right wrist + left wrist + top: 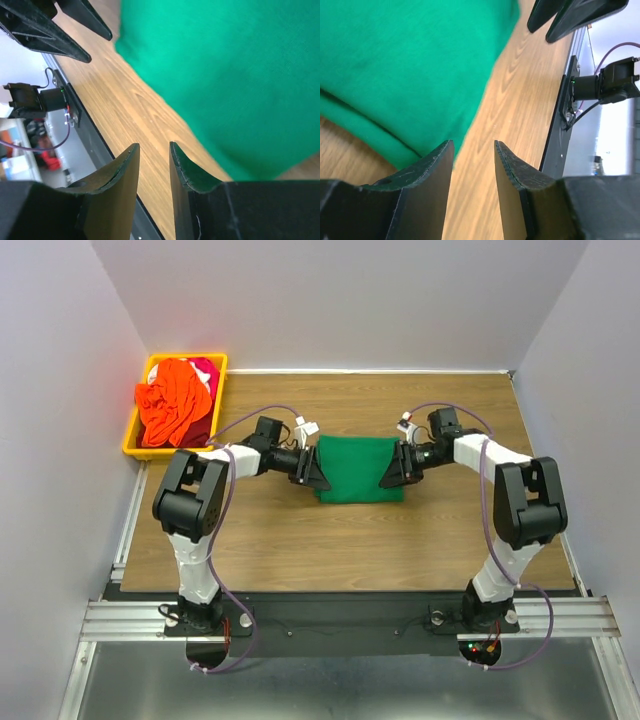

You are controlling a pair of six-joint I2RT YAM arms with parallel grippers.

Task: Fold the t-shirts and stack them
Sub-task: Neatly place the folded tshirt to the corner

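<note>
Light-brown wood-grain worktop (300,540) across the middle of the overhead view, grain running left to right. Yellow-orange plastic bin (221,375) at the far left corner, close against the left wall. Plain white walls (350,300) on the left, far and right sides. Black plate (340,625) along the near edge, with silver aluminium rails (125,618) showing at either end. One more side rail (128,530) up the worktop's left edge. Dull grey metal sheet (340,690) nearest the camera. Blurred room clutter beyond the worktop edge in both wrist views.
</note>
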